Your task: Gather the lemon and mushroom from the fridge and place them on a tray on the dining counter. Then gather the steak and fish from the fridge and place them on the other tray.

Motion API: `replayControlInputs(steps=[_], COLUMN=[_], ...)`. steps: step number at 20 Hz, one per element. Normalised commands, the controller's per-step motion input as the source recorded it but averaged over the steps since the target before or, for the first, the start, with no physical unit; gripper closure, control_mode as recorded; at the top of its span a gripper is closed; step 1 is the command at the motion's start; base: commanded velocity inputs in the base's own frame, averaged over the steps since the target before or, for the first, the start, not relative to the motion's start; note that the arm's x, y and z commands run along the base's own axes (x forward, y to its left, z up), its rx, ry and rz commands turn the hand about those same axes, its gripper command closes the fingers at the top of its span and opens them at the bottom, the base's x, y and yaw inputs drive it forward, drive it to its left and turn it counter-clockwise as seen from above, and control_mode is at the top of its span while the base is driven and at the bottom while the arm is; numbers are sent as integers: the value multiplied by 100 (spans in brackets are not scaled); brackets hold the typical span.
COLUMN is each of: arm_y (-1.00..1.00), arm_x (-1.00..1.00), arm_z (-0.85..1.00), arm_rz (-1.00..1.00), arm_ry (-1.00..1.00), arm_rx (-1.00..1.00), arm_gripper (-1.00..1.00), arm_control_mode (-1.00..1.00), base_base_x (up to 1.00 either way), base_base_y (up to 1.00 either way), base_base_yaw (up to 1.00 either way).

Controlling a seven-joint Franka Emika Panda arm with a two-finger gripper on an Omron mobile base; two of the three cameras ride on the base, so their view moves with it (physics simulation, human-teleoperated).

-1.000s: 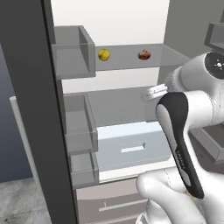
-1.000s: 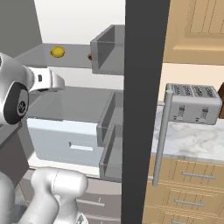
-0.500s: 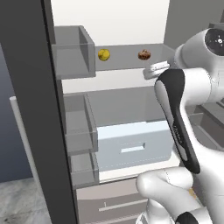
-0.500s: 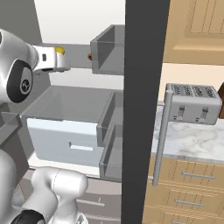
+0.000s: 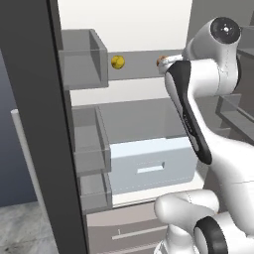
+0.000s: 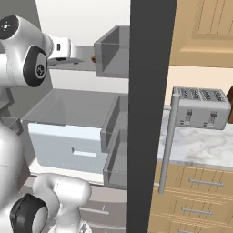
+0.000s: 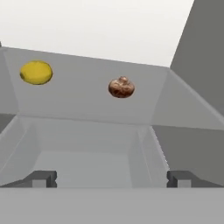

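While the fridge (image 5: pixel 59 149) stands with its door swung aside, its grey shelf (image 7: pixel 87 109) carries the lemon (image 7: pixel 36 72) near the left wall and the mushroom (image 7: pixel 121 87) just right of the middle, well apart, both about midway between the front and back edges. Bare shelf lies between them and along the front edge. The hand (image 7: pixel 111 178) is spread wide, holding nothing, level before the shelf's front edge. The lemon's long axis runs along the shelf; the mushroom's stem faces up.

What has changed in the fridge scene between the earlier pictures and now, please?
The arm has raised the open gripper from the middle of the fridge to the upper shelf, close to the mushroom. Nothing was grasped. The lemon and mushroom lie where they were.
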Motion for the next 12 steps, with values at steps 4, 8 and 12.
replayControlInputs(steps=[4, 8, 12], arm_y=[-16, -18, -10], arm_x=[66, 63, 53], arm_z=[-9, -8, -16], arm_rz=[0, 0, 0], arm_ry=[3, 3, 3], arm_rx=[0, 0, 0], arm_gripper=[-100, -100, -100], arm_control_mode=[-100, -100, -100], base_base_x=[0, 0, 0], base_base_y=[0, 0, 0], base_base_yaw=[0, 0, 0])
